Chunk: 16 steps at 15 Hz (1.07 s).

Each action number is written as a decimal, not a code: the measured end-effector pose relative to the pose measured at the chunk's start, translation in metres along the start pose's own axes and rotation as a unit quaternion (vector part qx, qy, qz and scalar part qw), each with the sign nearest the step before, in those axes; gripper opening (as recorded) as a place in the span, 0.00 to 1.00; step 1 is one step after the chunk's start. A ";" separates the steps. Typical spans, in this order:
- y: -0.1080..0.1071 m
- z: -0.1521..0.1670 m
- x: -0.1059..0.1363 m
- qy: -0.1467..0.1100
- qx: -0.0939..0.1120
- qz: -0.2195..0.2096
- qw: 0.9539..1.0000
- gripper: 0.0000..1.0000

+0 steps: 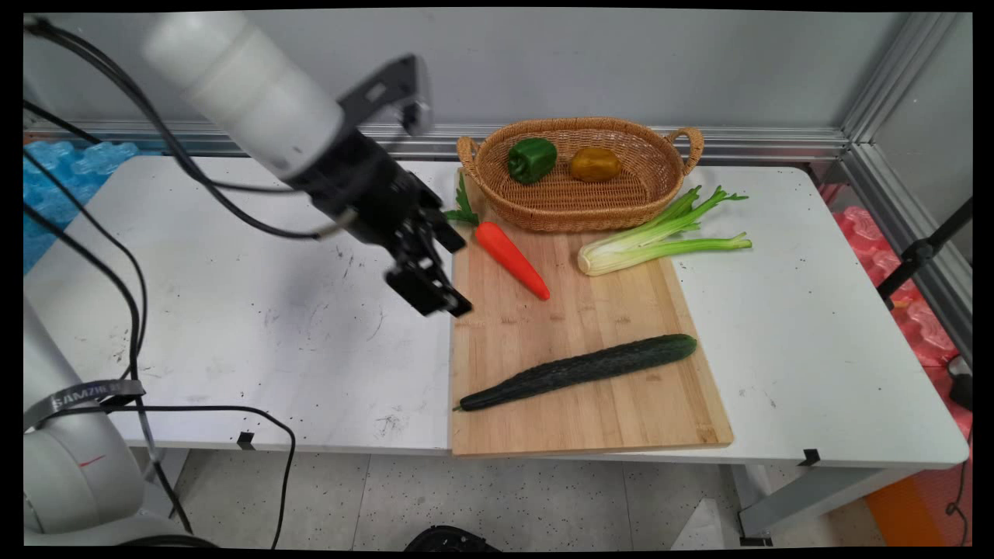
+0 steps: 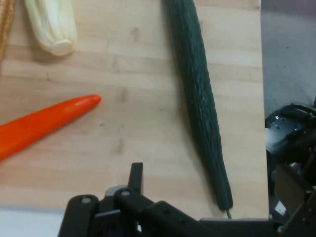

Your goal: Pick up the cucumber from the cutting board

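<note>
Basket point(image 1: 660, 182) holds pepper point(image 1: 532, 159) (green) and potato point(image 1: 595, 164).

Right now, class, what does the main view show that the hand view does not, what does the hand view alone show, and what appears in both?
Only the main view shows the wicker basket holding a green pepper and a yellowish-brown potato, the celery's leafy stalks, the carrot's green top, and the whole white table. Only the hand view shows more than the top of the dark equipment on the floor past the board's edge. Both show the cutting board, the carrot, the cucumber, the celery and the end effector, which hangs over the board's left edge.
</note>
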 end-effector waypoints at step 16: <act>0.021 0.165 0.038 -0.006 0.021 -0.028 0.999 1.00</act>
